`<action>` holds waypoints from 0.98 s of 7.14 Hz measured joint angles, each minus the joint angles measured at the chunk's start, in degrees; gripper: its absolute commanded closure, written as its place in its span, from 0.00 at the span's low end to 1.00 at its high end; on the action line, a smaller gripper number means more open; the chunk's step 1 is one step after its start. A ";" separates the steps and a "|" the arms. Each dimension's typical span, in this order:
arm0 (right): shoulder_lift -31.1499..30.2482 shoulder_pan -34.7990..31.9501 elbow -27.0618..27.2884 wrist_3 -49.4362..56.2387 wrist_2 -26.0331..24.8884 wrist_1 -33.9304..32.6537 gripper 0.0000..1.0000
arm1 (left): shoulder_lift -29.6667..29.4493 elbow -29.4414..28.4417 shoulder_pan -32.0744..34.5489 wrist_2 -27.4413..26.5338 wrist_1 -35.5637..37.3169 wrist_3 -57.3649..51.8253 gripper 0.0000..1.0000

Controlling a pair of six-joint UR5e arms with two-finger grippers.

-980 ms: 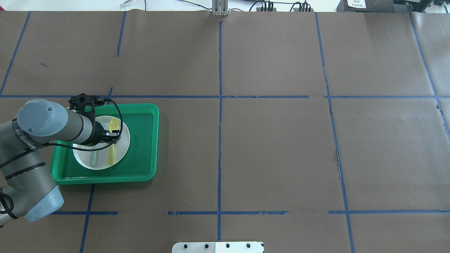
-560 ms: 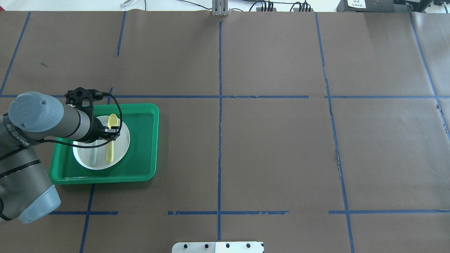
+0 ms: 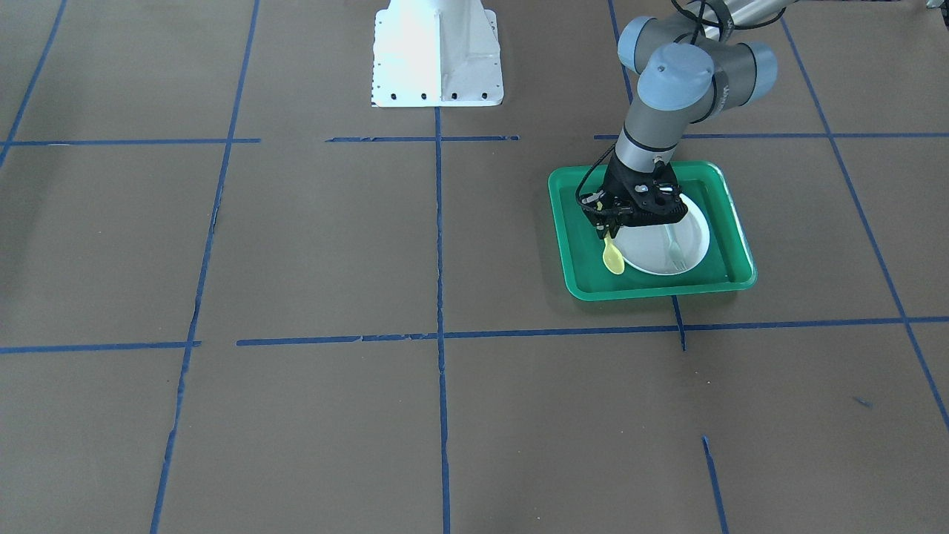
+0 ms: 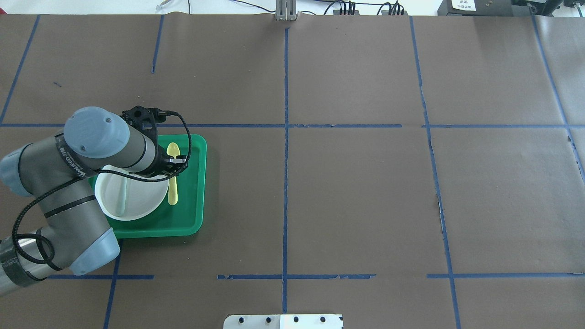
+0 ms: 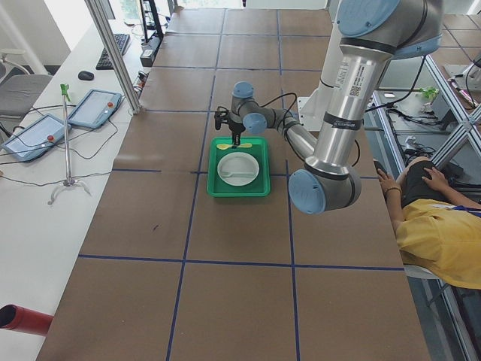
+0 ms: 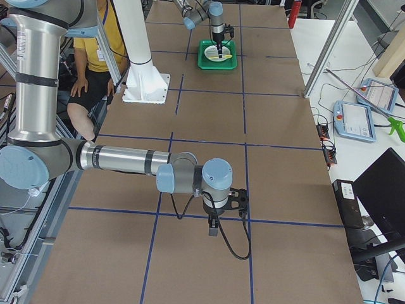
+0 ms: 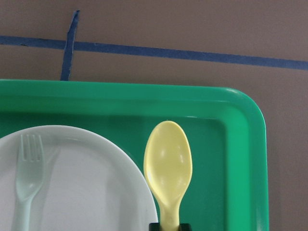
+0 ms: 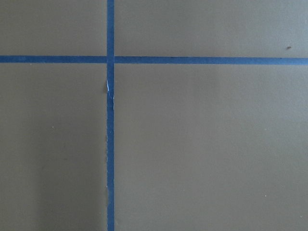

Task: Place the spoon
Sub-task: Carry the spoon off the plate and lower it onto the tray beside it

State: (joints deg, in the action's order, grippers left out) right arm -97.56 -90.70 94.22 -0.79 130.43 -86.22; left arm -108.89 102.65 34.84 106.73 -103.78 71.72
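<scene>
The left pincer [image 4: 174,161] is clamped narrow on the spoon [image 7: 168,166], gripping the flat handle partway along so that a length of handle sticks out behind it and the bowl in front. That grip looks like the nearest risk. The handle is thin, smooth plastic, so a sideways jolt or a slack squeeze could let it pivot or slide between the jaws. The views do not show whether the spoon rests on the tray floor or hangs just above it. If it is released from a height, it may bounce or roll askew.

Just beside it lies the white plate [image 7: 86,192], carrying a pale fork [image 7: 28,178]. The spoon runs alongside the plate's rim, over the floor of the green tray [image 7: 240,103]. If it is lowered a little too close, the handle could ride up on that rim and settle tilted, or nudge the plate. Beyond the bowl stands the tray's raised wall. Drifting forward could prop the tip against it, or drop the spoon onto the tabletop [image 7: 168,24] outside.

The right pincer [image 6: 213,227] hangs well apart over bare tabletop, and whether it is wide or narrow cannot be told.

The spoon is small, pale yellow and slightly glossy, with a straight flat handle that widens into a smooth oval bowl. The bowl faces up and points away from the robot.
</scene>
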 measured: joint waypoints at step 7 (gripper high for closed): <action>0.00 0.00 0.00 0.00 0.00 0.02 0.00 | 1.30 1.94 0.87 0.45 0.61 -4.55 0.00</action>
State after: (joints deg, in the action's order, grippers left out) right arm -97.56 -90.70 94.22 -0.79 130.43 -86.20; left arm -107.59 104.59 35.71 107.18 -103.18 67.17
